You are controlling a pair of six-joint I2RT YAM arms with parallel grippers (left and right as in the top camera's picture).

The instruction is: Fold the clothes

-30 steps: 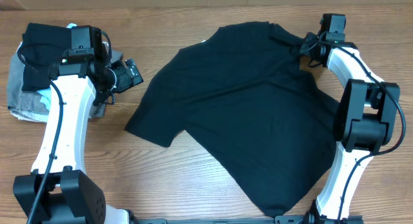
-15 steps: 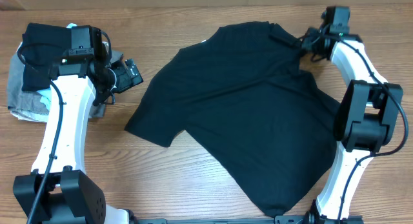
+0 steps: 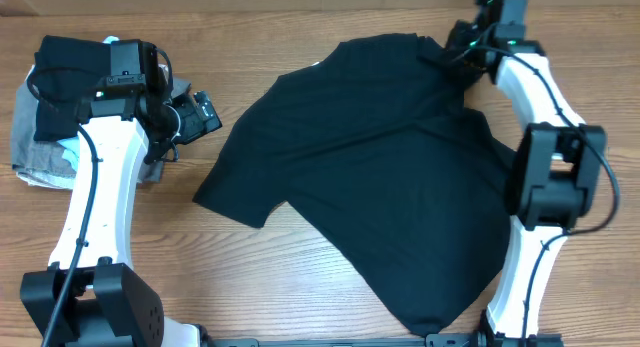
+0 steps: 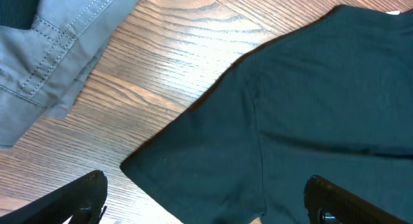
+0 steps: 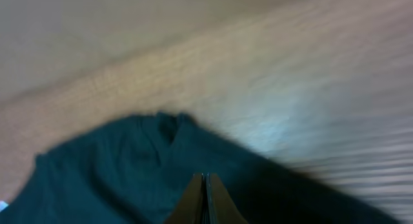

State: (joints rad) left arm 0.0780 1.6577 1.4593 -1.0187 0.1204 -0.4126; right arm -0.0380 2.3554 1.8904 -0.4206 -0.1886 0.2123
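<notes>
While the right gripper (image 5: 205, 188) is shut and empty above the T-shirt (image 3: 380, 177) sleeve, its body stretches leftward from those fingers toward the wide-open left gripper (image 3: 205, 115).

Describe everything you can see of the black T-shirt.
The T-shirt is plain black, short-sleeved, of soft-looking fabric. It lies unfolded, spread nearly flat and slanted on the wooden table, with the neck toward the far edge, one sleeve pointing left and the hem near the front. A small white label shows at the neck. The right gripper is shut on nothing, above the far right sleeve.
</notes>
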